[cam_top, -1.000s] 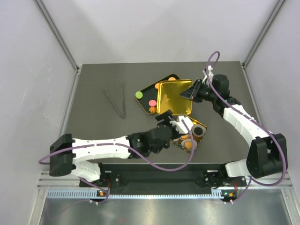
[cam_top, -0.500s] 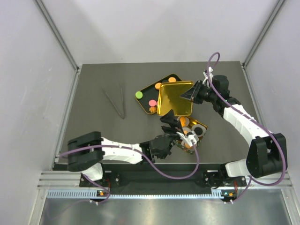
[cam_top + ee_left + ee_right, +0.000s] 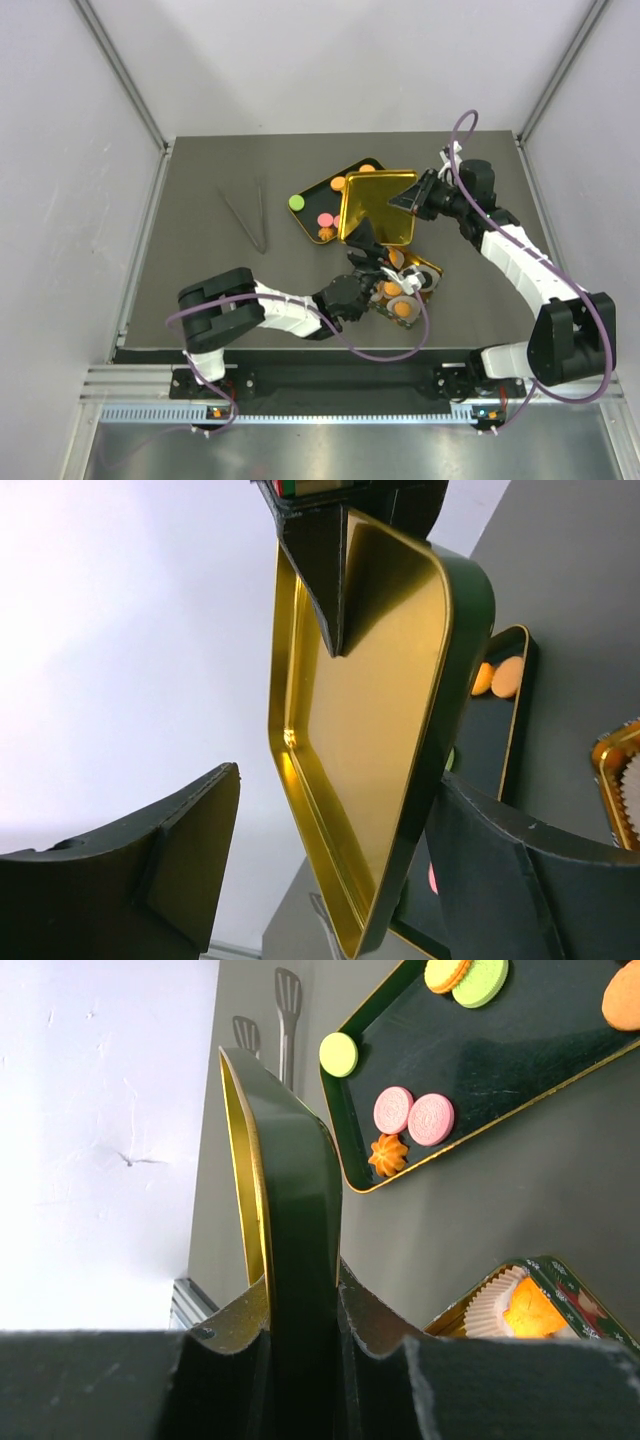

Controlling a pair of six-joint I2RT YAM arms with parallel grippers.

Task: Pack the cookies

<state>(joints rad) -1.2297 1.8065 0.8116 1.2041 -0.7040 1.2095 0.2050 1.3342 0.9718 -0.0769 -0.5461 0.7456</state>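
Observation:
The cookies lie on a dark gold-rimmed tray (image 3: 312, 205): a green one (image 3: 297, 202), two pink ones (image 3: 325, 219) and orange ones (image 3: 338, 183). They also show in the right wrist view (image 3: 412, 1116). My right gripper (image 3: 412, 196) is shut on the right edge of a gold tin lid (image 3: 375, 205), holding it tilted above the tray; the right wrist view shows the jaws (image 3: 302, 1300) clamped on the lid (image 3: 290, 1190). My left gripper (image 3: 365, 238) is open, its jaws either side of the lid's near edge (image 3: 370, 710), not clamped on it.
A decorated tin (image 3: 405, 282) with white paper cups and orange cookies sits just near-right of the tray, under my left wrist. Metal tongs (image 3: 250, 215) lie on the table to the left. White walls enclose the table.
My left gripper has moved from over the tin up to the lid's near edge. The lid has shifted slightly right, uncovering more of the tray.

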